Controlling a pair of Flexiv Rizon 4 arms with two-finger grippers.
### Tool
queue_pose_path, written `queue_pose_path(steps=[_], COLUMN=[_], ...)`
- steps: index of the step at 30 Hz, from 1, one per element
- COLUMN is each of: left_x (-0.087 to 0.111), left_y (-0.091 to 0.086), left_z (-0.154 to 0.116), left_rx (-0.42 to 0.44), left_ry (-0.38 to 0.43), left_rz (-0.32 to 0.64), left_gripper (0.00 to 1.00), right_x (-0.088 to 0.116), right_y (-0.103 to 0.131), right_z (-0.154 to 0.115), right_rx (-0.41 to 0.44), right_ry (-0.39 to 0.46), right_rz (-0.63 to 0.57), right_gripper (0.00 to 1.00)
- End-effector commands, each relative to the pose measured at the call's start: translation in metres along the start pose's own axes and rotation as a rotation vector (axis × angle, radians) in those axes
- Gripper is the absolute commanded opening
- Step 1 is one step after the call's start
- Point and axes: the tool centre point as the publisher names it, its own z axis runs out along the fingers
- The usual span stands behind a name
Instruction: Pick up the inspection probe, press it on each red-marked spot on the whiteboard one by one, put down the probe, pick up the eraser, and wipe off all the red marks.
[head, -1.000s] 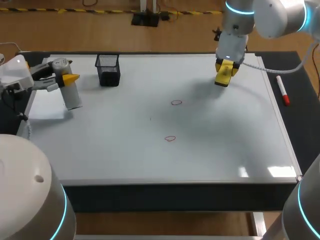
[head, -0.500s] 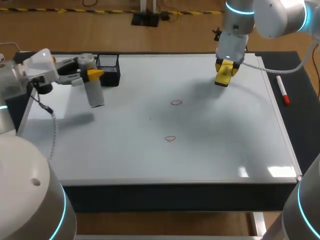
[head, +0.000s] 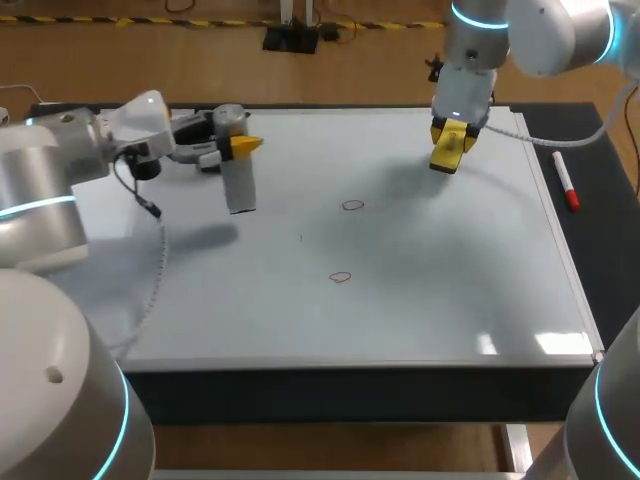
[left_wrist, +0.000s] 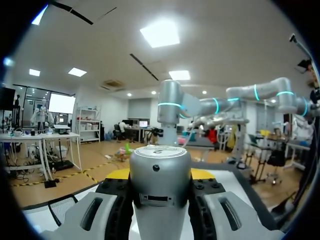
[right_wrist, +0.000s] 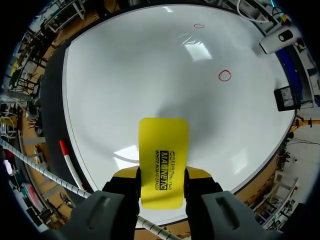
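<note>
The inspection probe (head: 238, 186), a grey cylinder, hangs upright over the whiteboard's (head: 450, 300) far left part, with my left gripper (head: 233, 146) shut on its top. In the left wrist view the probe (left_wrist: 160, 195) fills the space between the fingers (left_wrist: 112, 202). My right gripper (head: 452, 138) is over the far right of the board, shut on the yellow eraser (head: 446, 154); the eraser (right_wrist: 163, 155) sticks out ahead of the gripper (right_wrist: 162, 176). Two red marks (head: 352, 205) (head: 341, 277) lie mid-board, seen again as small rings (right_wrist: 225, 75) (right_wrist: 199, 25).
A red marker (head: 566, 184) lies on the dark strip off the board's right edge. A black mesh basket (right_wrist: 286, 97) stands at the far left of the board, hidden behind my left arm in the head view.
My left arm has carried the probe to the right, from the board's far left corner past the mesh basket toward the marks. The right arm with the eraser has not moved.
</note>
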Motion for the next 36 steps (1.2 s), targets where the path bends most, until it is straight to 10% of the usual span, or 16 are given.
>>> queue_pose_path(steps=[1,36], left_x=[-0.004,0.017], left_y=[0.000,0.030], left_z=[0.035,0.159], left_rx=[-0.013,0.008], left_ry=[0.012,0.206], left_rz=[-0.010,0.003], left_gripper=[0.00,0.00], right_x=[0.001,0.001], right_y=[0.000,0.000], right_z=[-0.001,-0.001], right_rx=[0.002,0.002], right_ry=[0.003,0.003], right_rz=[-0.002,-0.002], right_gripper=[0.00,0.00])
